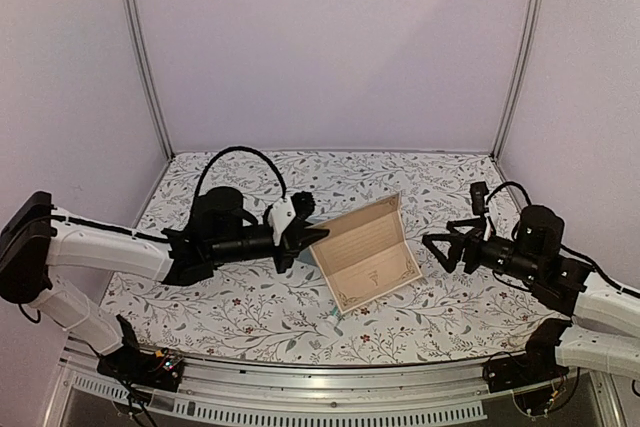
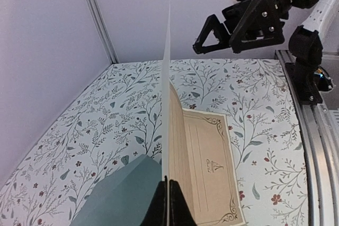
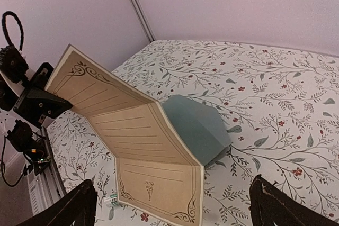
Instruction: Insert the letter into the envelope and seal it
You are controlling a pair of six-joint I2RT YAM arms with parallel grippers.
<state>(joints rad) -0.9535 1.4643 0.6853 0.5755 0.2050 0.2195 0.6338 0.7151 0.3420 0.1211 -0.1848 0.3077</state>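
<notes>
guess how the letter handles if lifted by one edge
Probably floppy: the letter bends at its folds, one panel raised by the left gripper, another tilted above the table. Likely light; a thin-edge pinch holds it.

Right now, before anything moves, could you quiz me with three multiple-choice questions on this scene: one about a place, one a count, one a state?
1. Where is the flat pale teal paper envelope? A on the metal rail; B lying on the floral table beside the folded tan parchment-like letter; C leaning on the back wall.
2. How many panels does that dark-bordered letter show? A two; B five; C three.
3. What is the left gripper doing? A pinching the letter's edge; B hanging open; C gripping a pen.
Answers: 1 B, it lies flat by the letter. 2 C, two creases divide it. 3 A, its fingers close on the raised sheet, while the right gripper is open and empty.
</notes>
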